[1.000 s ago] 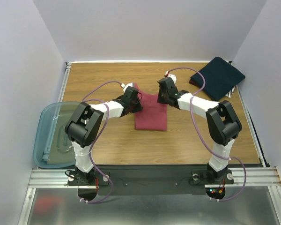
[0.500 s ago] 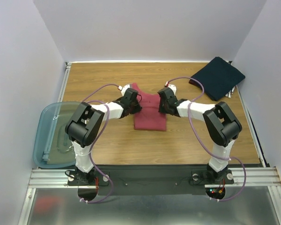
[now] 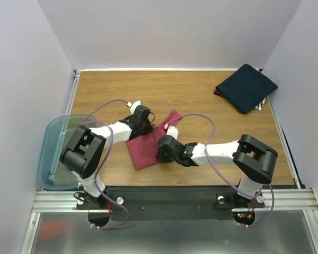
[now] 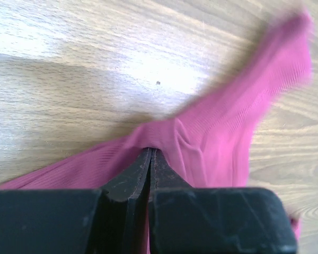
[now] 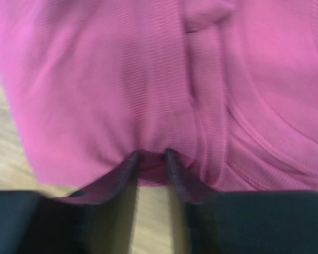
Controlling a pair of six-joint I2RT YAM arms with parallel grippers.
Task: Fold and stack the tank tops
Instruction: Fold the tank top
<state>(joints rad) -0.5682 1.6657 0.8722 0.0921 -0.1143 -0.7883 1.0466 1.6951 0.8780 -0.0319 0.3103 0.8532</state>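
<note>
The maroon tank top (image 3: 146, 150) lies skewed and partly bunched on the wooden table, near centre-left. My left gripper (image 3: 143, 125) is at its far-left edge, and the left wrist view shows its jaws pressed together on a pinch of the maroon cloth (image 4: 217, 137). My right gripper (image 3: 162, 152) is at the cloth's near-right edge, and in the right wrist view its jaws hold a fold of the maroon cloth (image 5: 148, 79) between the tips. The navy tank top (image 3: 247, 87) lies folded at the far right corner.
A translucent teal bin (image 3: 58, 153) sits off the table's left edge beside the left arm. Something maroon and white peeks from under the navy top's edges. Purple cables loop above both arms.
Both grippers have pulled the maroon top toward the near left. The right arm swung far across to the near centre, and the cloth has turned and bunched.
</note>
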